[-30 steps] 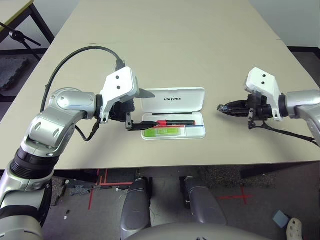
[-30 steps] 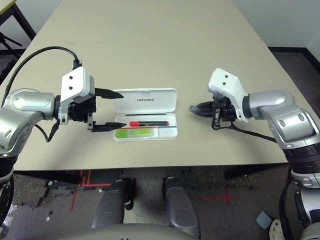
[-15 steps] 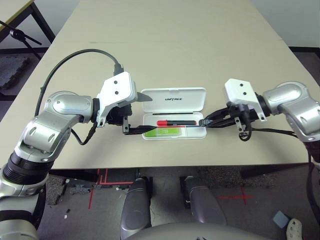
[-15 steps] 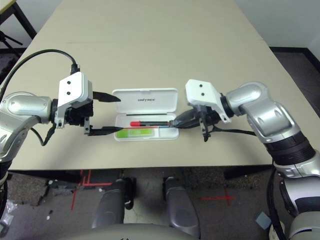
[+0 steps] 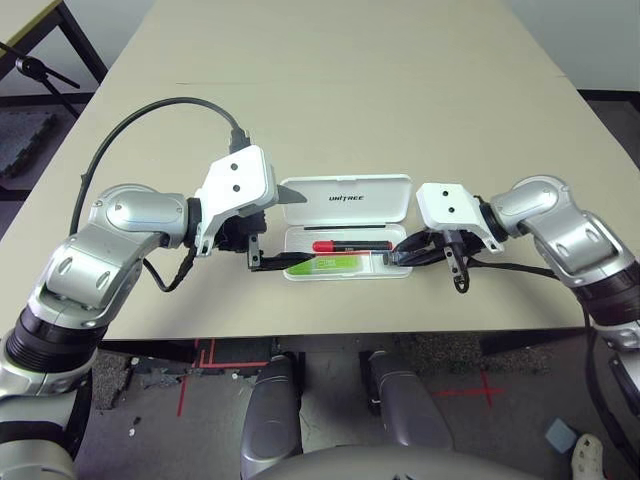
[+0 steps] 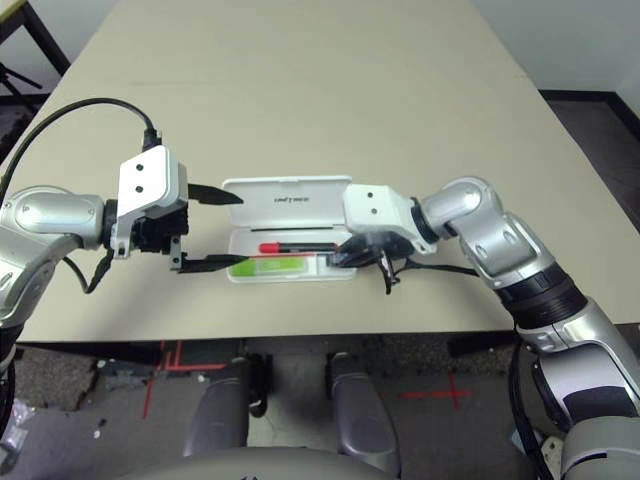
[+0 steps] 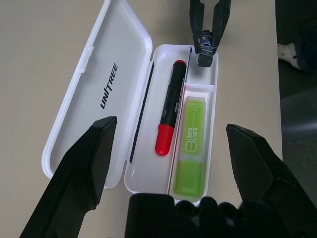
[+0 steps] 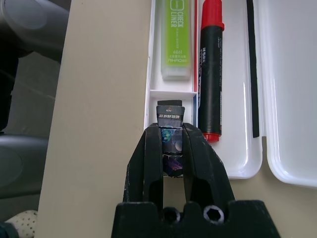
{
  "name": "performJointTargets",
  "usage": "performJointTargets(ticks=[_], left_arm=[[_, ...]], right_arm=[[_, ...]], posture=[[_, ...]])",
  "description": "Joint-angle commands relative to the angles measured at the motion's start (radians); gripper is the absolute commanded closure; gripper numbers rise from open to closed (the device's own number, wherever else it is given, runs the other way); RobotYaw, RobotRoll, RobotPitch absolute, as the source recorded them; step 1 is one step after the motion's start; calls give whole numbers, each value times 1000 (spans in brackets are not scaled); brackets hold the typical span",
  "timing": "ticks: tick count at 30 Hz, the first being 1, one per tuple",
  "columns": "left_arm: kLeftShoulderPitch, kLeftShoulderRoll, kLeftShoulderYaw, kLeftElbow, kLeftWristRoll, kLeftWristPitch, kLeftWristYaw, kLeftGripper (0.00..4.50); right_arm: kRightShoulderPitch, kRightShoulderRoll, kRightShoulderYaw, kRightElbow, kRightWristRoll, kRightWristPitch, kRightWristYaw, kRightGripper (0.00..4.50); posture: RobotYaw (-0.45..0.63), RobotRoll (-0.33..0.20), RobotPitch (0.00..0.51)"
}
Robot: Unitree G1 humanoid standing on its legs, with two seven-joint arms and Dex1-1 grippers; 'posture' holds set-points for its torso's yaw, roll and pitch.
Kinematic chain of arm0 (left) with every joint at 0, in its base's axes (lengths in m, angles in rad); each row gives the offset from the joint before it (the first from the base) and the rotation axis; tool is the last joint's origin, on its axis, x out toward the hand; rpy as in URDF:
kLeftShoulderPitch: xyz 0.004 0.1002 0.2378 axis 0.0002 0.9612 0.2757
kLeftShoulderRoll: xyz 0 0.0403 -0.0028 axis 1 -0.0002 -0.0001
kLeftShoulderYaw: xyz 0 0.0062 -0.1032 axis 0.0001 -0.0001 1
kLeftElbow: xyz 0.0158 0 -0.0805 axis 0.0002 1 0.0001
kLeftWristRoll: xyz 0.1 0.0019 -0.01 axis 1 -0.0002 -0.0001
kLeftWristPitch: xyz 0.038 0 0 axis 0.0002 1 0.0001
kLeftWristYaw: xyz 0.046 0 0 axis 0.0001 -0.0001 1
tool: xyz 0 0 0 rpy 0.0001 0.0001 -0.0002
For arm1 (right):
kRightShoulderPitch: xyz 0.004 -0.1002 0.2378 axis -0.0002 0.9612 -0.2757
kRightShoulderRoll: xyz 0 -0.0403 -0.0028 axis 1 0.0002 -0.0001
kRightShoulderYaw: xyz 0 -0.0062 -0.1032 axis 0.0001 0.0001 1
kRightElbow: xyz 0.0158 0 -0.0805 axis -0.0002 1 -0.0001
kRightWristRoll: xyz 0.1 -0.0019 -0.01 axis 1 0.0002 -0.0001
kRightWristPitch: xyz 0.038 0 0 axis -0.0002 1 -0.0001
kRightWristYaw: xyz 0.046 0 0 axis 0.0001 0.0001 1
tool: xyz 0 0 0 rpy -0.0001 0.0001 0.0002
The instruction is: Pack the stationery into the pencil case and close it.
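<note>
Left wrist view looks straight down into the pencil case [image 7: 148, 54], a white hard case with rounded corners lying open on the beige table [image 5: 350, 90], its lid folded flat beside the tray with the dark "UNITREE" lettering facing up. The tray has a long channel and, next to it, a narrower compartment closed off by a short divider near one end. A red marker [image 7: 168, 116] with a black barrel lies lengthwise in the long channel, and a thin dark strip runs along the hinge side of that channel. The lime-green flat stick [image 7: 190, 144] fills the narrower compartment beside the marker, printed side up. Beyond the divider sits a small end pocket at the tray's corner, and the right gripper [image 8: 172, 136] has its tips right at that pocket, its two black fingers pressed together on a tiny dark sharpener-like piece [image 8: 170, 130] with a small label on it; whether the piece already rests on the tray floor I cannot tell. From the head cameras the case lies in the middle of the near part of the table, lid toward the far side, with the right gripper reaching in from the tray's right end. The left gripper [image 5: 275, 230] hovers at the case's left end with its fingers spread wide, one over the lid's corner and one at the tray's near edge, holding nothing.
</note>
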Motion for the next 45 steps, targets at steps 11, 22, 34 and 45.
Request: performJointTargets(ticks=[11,22,34,45], left_arm=[[29,15,5,-10,4,-3,4,0],[71,44,49,25,6,-11,12,0],[60,66,72,196,34,-86,-17,0],[16,-4,30,467,133,-161,29,3648]], right_arm=[[-1,5,-42,8,24,9,2,654],[8,-169,-279,103,224,166,106,15],[89,-306,-353,146,262,197,153,15],[86,-292,-343,122,278,212,124,0]], posture=[[-25,0,194],[-20,0,191],[-46,0,183],[-54,0,173]])
